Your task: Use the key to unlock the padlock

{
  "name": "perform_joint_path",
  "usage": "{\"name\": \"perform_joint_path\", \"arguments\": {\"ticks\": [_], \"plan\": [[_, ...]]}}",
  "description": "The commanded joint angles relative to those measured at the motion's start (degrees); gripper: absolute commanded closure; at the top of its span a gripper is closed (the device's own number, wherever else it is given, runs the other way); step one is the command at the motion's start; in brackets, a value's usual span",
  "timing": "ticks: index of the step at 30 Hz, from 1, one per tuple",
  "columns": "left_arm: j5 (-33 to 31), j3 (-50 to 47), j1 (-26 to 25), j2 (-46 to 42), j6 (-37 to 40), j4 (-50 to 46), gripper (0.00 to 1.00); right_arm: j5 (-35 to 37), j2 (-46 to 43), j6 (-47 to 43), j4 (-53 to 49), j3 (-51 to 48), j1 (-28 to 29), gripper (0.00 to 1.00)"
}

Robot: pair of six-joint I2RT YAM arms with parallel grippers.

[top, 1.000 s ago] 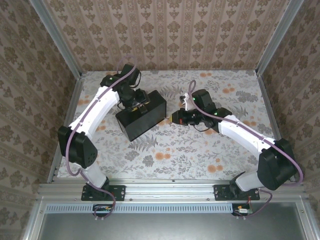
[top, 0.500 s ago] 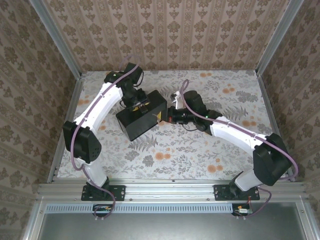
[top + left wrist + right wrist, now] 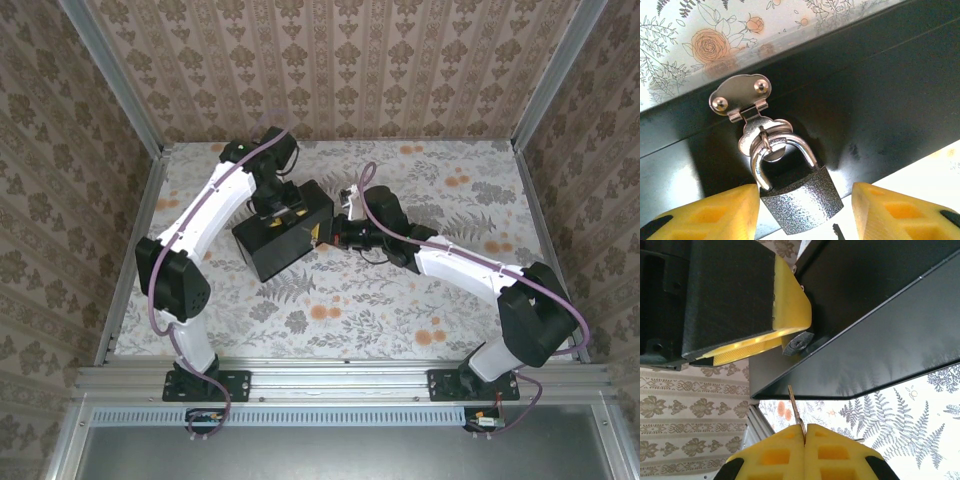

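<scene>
The padlock (image 3: 802,200) has a grey speckled body and a chrome shackle, and hangs from a hasp (image 3: 742,95) on the black box (image 3: 270,250). My left gripper (image 3: 805,194) is open, with one yellow finger on each side of the lock body. My right gripper (image 3: 805,429) is shut on the key (image 3: 794,405), a thin blade pointing up toward the box edge. The lock's keyhole end (image 3: 799,342) sits just above the blade, beside a left finger (image 3: 790,300). The key's tip (image 3: 838,231) shows just below the lock. From above, the left gripper (image 3: 290,213) is over the box's top and the right gripper is at its right side.
The box lies at an angle on the flower-print floor (image 3: 400,290). Patterned walls close in the back and both sides, with a metal rail (image 3: 340,380) along the near edge. Both forearms reach in over the middle of the floor.
My left gripper has shifted slightly over the box and now straddles the padlock. My right gripper has carried the key left, up to the box's side.
</scene>
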Motion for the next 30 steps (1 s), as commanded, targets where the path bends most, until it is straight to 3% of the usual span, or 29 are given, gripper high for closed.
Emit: {"name": "perform_joint_path", "arguments": {"ticks": [1,13,22,30], "plan": [[-1.42,-1.20,-0.02,-0.27,-1.30,-2.71,0.45,1.12,0.20,0.97,2.64,-0.53,0.33,1.00],[3.09,-7.97,3.59,-3.98,-11.77,-0.70,0.45,2.14,1.33,2.15,4.24,-0.36,0.69,1.00],[3.38,-2.89,3.66,0.52,-10.27,-6.04,0.47,1.77,2.53,2.15,5.40,-0.56,0.69,1.00],[3.61,-2.63,3.53,2.47,-8.37,-7.79,0.58,1.49,4.33,4.96,8.34,0.82,1.56,1.00]]}}
